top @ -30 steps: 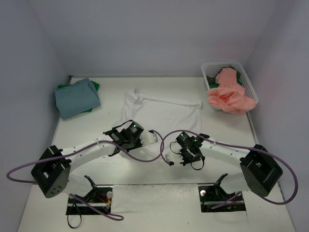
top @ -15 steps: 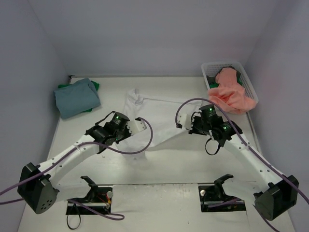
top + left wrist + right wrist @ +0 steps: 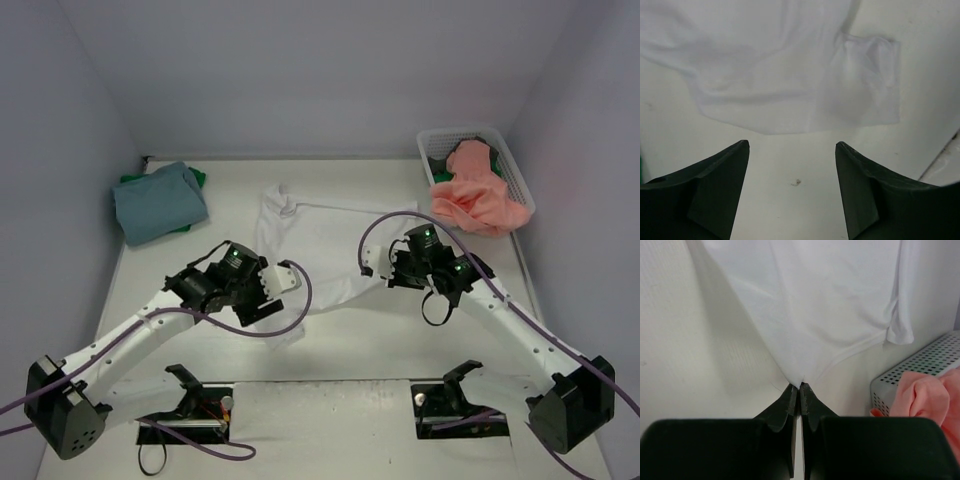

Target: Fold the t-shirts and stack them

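Your white t-shirt (image 3: 325,235) lies mid-table, only partly folded, its edge pinched in the closed right gripper (image 3: 800,386) while the left gripper (image 3: 792,145) hangs open and empty, with a folded blue t-shirt (image 3: 158,203) stacked far left and the salmon t-shirt (image 3: 475,200) waiting in the basket (image 3: 515,170).

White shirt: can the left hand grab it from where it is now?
Probably yes. The left hand is open, and the white shirt has its edge just ahead of it, with only bare table between.
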Controlling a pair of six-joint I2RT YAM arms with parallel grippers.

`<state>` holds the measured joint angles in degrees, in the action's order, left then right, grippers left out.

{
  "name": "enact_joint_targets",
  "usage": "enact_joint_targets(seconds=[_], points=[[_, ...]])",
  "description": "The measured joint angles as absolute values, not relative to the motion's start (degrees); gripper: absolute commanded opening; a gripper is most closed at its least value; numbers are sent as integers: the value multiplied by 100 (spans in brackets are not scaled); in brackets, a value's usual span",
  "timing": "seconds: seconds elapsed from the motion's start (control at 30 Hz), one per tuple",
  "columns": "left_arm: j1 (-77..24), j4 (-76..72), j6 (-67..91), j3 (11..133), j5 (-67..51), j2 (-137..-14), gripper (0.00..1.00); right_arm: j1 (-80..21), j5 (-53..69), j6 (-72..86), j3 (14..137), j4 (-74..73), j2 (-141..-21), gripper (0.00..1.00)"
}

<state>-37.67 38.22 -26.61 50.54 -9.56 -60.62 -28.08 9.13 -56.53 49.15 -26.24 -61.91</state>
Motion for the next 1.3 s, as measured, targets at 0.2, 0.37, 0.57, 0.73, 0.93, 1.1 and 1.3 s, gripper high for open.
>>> enact_joint_targets(seconds=[0.2, 0.37, 0.57, 0.73, 0.93, 1.1, 1.3], points=[[-4198, 4040, -2646, 4716, -1260, -6281, 65, -2823, 1002, -5647, 4912, -2637, -6447, 0], [-4510, 3618, -2567, 4491, -1098, -6543, 65, -2823, 1057, -5634, 4908, -2635, -6552, 0], [-4853, 2998, -2399, 4195, -1002, -7288, 65, -2823, 1079, -5605, 4803, -2637, -6554, 0], [-5092, 2749, -2329, 3988, -937, -7511, 73, -2823, 1085, -5590, 4744, -2635, -6567, 0], [-5105, 2829, -2287, 4097, -1149, -7463, 74, -2823, 1096, -5592, 4729, -2635, -6711, 0], [-5122, 3004, -2283, 4226, -1378, -7378, 70, -2823, 1098, -5590, 4729, -2635, -6790, 0], [-5339, 3072, -2274, 4309, -1406, -7568, 56, -2823, 1094, -5575, 4729, -2635, -6792, 0]])
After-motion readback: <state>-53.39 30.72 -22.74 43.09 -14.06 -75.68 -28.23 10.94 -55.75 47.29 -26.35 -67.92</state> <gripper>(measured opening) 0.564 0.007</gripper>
